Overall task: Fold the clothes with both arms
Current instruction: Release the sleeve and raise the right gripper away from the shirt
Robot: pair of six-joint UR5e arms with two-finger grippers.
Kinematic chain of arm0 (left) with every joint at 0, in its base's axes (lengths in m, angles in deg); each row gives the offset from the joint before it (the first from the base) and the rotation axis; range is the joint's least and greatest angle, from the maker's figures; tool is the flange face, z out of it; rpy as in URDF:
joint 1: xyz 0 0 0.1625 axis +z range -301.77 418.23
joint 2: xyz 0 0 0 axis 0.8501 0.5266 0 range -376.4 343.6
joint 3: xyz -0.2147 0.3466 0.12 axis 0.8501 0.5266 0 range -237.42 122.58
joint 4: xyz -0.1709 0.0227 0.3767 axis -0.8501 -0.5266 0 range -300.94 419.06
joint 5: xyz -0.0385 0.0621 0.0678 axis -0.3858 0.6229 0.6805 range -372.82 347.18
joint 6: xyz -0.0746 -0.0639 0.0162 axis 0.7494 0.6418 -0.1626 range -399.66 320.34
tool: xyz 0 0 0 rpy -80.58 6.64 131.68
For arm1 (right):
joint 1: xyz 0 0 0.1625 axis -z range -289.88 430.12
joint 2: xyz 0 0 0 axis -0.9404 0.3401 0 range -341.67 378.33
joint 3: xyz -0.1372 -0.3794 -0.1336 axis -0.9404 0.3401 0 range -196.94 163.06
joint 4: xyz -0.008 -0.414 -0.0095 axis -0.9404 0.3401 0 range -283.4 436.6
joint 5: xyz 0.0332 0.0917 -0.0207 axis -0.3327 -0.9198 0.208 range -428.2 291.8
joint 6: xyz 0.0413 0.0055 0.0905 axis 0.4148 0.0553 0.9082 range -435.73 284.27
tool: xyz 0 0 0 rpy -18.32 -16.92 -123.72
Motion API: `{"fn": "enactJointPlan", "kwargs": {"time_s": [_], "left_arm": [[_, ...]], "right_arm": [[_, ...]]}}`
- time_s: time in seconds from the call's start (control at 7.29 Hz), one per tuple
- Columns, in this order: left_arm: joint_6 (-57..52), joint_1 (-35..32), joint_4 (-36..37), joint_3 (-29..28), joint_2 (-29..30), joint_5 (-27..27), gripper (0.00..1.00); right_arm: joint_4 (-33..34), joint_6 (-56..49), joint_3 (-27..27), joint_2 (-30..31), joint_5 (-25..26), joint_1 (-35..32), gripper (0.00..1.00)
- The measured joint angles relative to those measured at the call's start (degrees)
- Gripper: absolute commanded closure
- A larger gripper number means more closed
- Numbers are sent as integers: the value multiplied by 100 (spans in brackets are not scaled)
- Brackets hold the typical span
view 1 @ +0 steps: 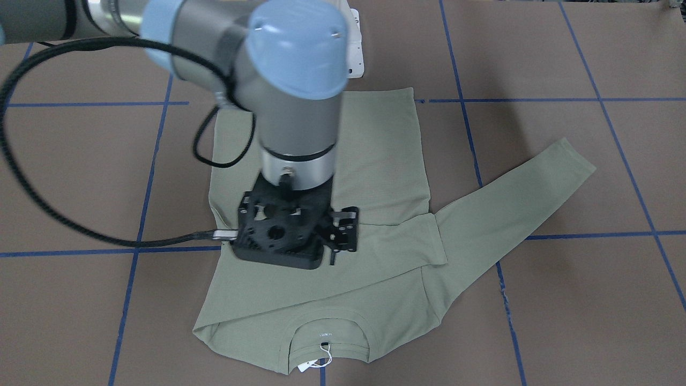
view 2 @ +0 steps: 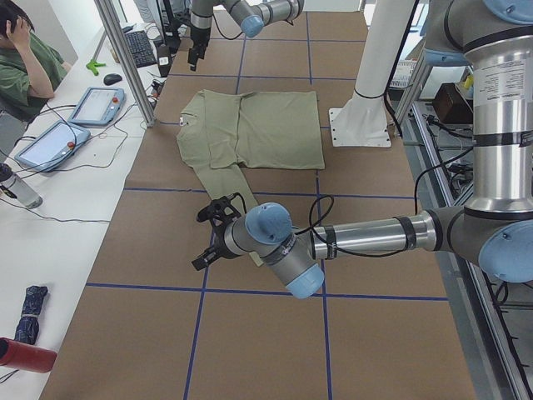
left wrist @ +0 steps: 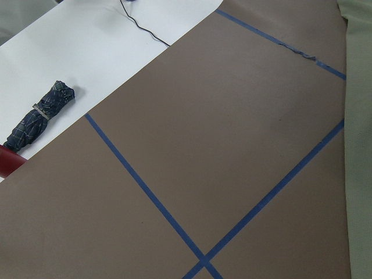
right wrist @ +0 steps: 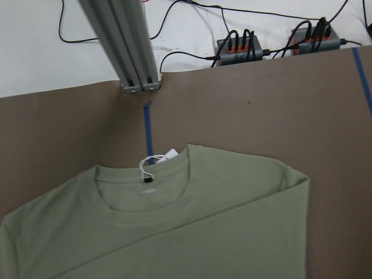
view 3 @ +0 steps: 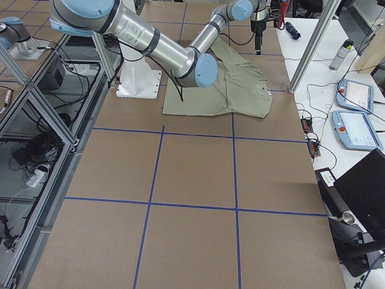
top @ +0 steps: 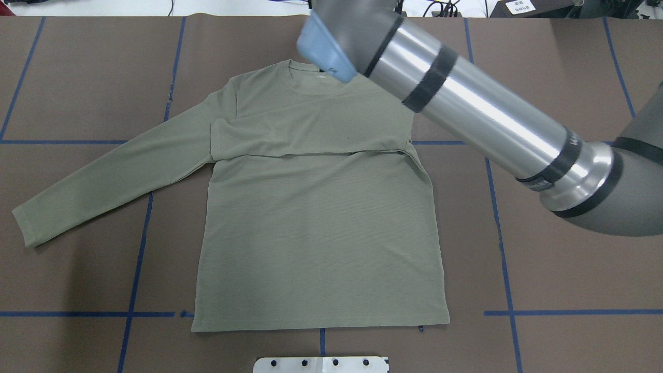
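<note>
No text is legible in any view. Three items carry marks too small or blurred to read: the white print (view 1: 323, 332) inside the collar of the shirt (view 1: 375, 161), lettering beside a black band on the right arm (top: 466, 103), and a white label (top: 519, 6) beyond the bench (top: 570, 285).

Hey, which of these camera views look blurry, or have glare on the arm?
Overhead exterior: bright glare streaks the silver tube of the right arm. Exterior front-facing: that arm's blue joint cap is out of focus. Right wrist-mounted: the shirt looks slightly soft.
</note>
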Motion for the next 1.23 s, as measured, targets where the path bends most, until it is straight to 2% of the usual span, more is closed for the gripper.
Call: {"fn": "enactJointPlan", "kwargs": {"time_s": [0.27, 0.41, 0.69, 0.96, 1.23], "left_arm": [[1142, 359, -132, 448, -349, 102, 0], [1601, 698, -144, 943, -747, 362, 0], [2525, 1869, -152, 1666, -1344, 1376, 0], [3343, 3413, -153, 1771, -1470, 2588, 0], [3584, 4350, -147, 1624, -1478, 3059, 0]], "right_arm": [[36, -1777, -1761, 1963, -871, -846, 0], [28, -2578, -2301, 2745, -1222, -1229, 0], [4, -3784, -2765, 3819, -1682, -1834, 0], [-1, -4058, -3217, 4520, -1819, -2050, 0], [0, -4042, -3477, 4802, -1823, -2082, 0]]}}
